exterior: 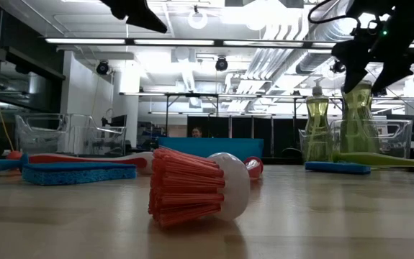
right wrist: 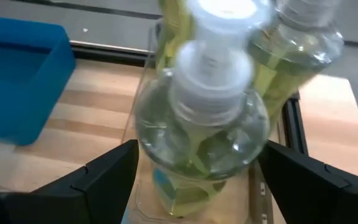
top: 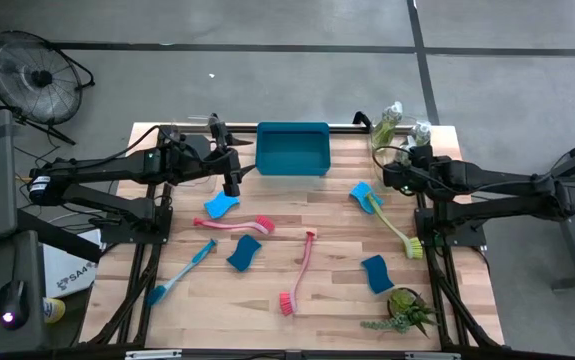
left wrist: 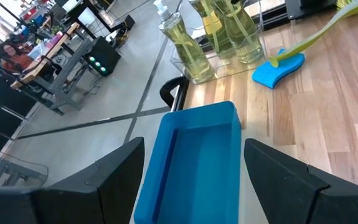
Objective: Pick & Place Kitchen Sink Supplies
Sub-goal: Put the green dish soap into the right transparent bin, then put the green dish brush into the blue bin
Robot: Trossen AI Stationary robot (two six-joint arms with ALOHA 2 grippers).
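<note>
Right claw hovers spread apart over a soap bottle — left claw, also apart, above the tray.

The wooden table carries sponges, brushes, bottles, a blue tray and a plant.

Table showing light wood grain, tray blue, sponges blue, brushes reading pink-red, blue and yellow-green, bottles showing clear with yellow-green liquid, plant green.
</note>
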